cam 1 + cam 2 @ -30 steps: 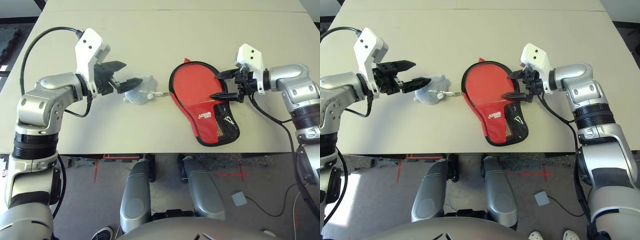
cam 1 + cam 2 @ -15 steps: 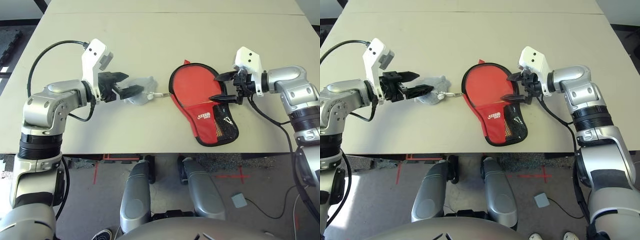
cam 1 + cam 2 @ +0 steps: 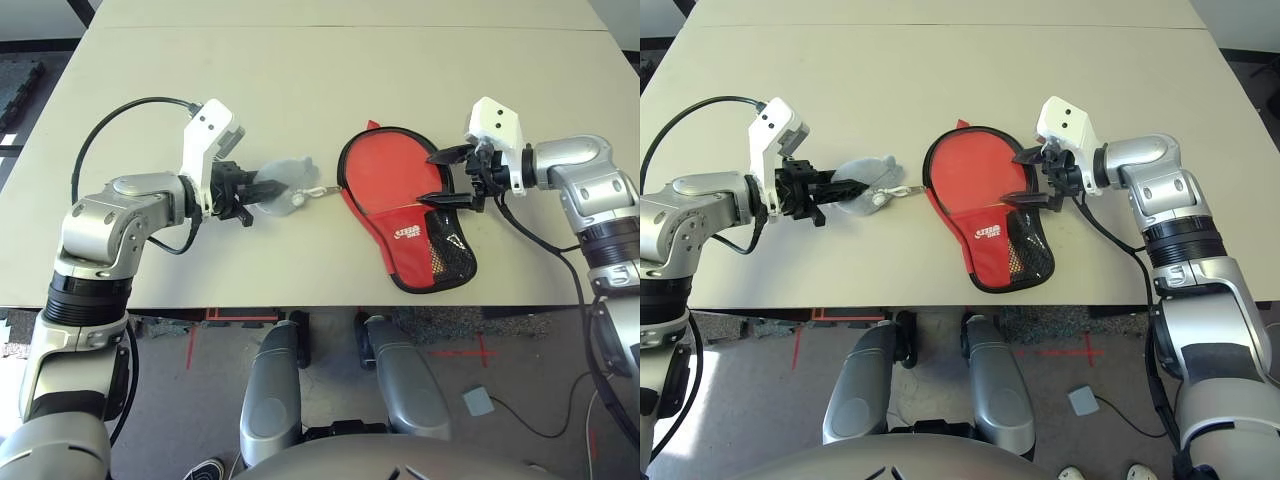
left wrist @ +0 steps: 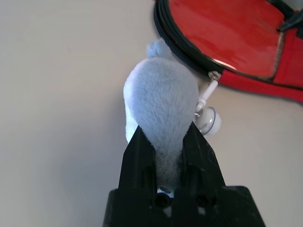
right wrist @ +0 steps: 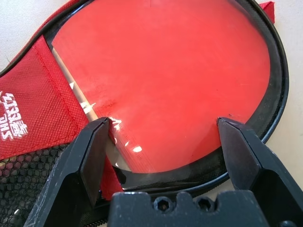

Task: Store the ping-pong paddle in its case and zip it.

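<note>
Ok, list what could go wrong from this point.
1. The left claw is shut on the grey plush toy, which is tied to the zipper pull; tugging it may drag the case sideways.
2. The right claw is open over the paddle, not pinning anything, so the paddle's head could slide in the unzipped case.

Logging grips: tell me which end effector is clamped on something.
The left end effector, shut on the grey plush toy; the right one stands open over the paddle.

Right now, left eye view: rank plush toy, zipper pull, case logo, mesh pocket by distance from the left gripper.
1. Pale grey plush toy: pinched in the left gripper.
2. Zipper pull: just past the plush toy, toward the case.
3. White logo: on the red case.
4. Mesh pocket: farthest, by the case's near end.
</note>
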Robot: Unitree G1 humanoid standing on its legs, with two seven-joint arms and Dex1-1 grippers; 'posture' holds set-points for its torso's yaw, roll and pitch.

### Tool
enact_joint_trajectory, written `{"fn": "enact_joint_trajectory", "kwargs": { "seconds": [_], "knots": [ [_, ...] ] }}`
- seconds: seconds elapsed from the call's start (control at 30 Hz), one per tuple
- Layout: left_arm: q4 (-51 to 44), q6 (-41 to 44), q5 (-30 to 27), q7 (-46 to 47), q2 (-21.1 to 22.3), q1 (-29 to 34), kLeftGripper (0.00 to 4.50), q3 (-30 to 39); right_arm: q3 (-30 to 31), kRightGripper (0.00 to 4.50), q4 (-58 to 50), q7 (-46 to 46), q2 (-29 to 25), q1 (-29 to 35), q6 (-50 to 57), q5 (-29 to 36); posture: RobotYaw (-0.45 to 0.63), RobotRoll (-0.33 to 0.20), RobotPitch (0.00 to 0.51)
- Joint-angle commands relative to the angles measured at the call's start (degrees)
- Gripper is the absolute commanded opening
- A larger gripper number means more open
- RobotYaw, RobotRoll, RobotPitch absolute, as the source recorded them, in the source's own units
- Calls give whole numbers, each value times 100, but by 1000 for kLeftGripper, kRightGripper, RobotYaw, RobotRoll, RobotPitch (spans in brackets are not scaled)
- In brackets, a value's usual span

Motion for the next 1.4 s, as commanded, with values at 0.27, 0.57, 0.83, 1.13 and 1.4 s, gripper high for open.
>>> {"fn": "enact_joint_trajectory", "kwargs": {
  "seconds": [0.27,0.57,0.83,1.13,1.4],
  "knots": [
    [1438,-1227,845,454,-595,-1033,362,-229,242,4500,-159,-32,-52,388,-12,-242,-38,0,289],
    [3402,-2684,1583,944,-1513,-1834,362,-305,316,4500,-375,-21,-141,610,-87,-351,-65,0,291],
    [5579,-4266,2096,1790,-2161,-2804,362,-137,307,4500,-686,-33,-220,818,65,-337,-83,0,289],
    [7156,-5574,2232,2893,-2738,-3579,362,194,297,4500,-942,-77,-280,994,215,-309,-110,0,290],
    [7674,-6169,2366,3543,-3148,-3782,362,315,282,4500,-1175,-108,-326,1125,382,-282,-128,0,295]
  ]
}}
